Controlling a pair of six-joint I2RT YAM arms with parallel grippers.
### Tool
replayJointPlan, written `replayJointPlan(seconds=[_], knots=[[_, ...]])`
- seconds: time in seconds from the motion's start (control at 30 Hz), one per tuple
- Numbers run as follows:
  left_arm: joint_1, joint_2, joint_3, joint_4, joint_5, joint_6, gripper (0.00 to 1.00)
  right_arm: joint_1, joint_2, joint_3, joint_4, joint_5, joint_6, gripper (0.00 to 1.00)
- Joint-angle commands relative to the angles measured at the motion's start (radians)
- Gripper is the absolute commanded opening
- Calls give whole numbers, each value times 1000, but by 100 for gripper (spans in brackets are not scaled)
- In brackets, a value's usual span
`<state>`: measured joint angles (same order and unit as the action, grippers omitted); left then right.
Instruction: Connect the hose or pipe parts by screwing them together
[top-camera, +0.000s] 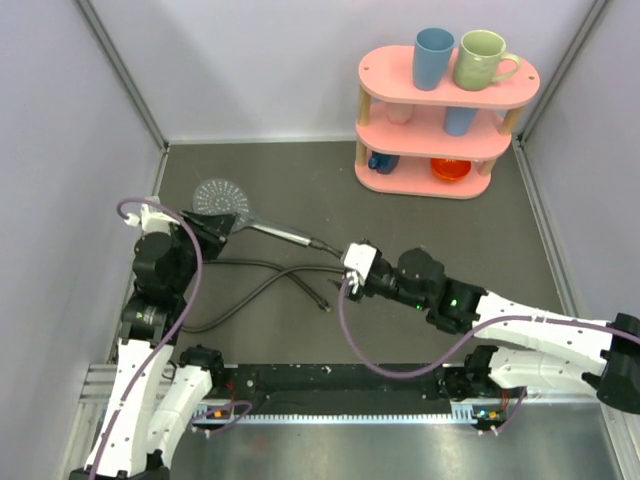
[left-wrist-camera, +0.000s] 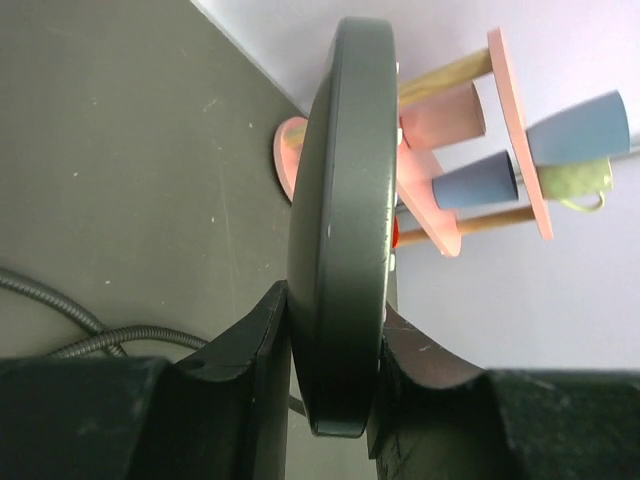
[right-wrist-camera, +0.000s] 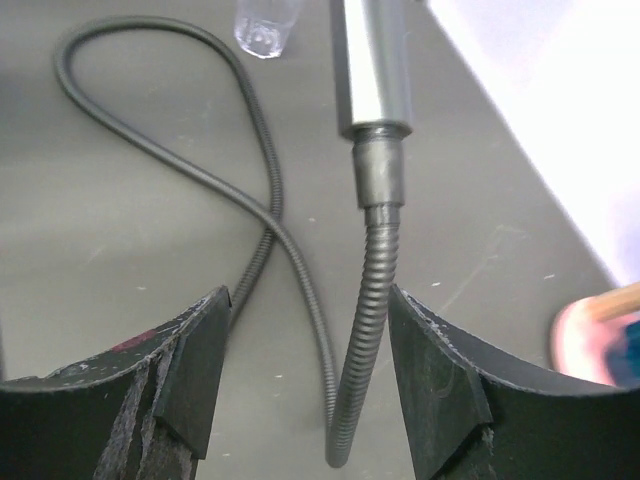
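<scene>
Left gripper (left-wrist-camera: 335, 340) clamped the shower head (left-wrist-camera: 340, 200) by its rim. Right gripper (right-wrist-camera: 308, 300) held its jaws wide around the hose fitting (right-wrist-camera: 380, 175), at the head's four o'clock. Next, probably: close and twist.

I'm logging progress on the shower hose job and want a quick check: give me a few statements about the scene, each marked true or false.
1. The left gripper is clamped on the shower head, seen edge-on. True.
2. The right gripper is shut on the hose. False: its fingers stand apart on either side of the hose, not touching it.
3. The hose's end fitting meets the end of the handle. True.
4. The top tier of the pink shelf is bare. False: a blue cup and a green mug stand on it.
</scene>
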<state>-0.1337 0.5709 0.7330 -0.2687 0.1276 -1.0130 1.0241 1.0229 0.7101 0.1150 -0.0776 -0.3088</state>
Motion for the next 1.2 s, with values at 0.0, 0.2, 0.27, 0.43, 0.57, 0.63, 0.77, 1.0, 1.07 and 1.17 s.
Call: replayJointPlan(seconds=[0.0, 0.2, 0.27, 0.43, 0.57, 0.63, 0.77, 1.0, 1.07, 1.17], knots=[[-1, 55, 206, -304, -100, -81, 0, 120, -7, -66, 236, 321, -306, 63], [-3, 122, 351, -512, -118, -116, 0, 264, 141, -60, 470, 551, -559, 63], [-1, 129, 364, -547, -117, -128, 0, 295, 190, -55, 555, 617, -631, 63], [-1, 133, 368, -563, -106, -144, 0, 326, 308, 6, 624, 641, -736, 58], [-1, 133, 370, -564, -105, -145, 0, 343, 353, 38, 647, 628, -754, 46], [-1, 133, 367, -564, -92, -151, 0, 347, 368, 55, 643, 627, -750, 39], [-1, 127, 355, -550, -66, -135, 0, 353, 381, 74, 605, 612, -716, 7], [-1, -72, 47, 16, 124, 111, 0, 263, 298, 172, 306, 360, -309, 0], [-1, -153, -112, 303, 189, 105, 0, 175, 281, 196, 235, 169, -209, 0], [0, -166, -246, 569, 263, 97, 0, 27, 263, 233, 155, -109, -20, 0]])
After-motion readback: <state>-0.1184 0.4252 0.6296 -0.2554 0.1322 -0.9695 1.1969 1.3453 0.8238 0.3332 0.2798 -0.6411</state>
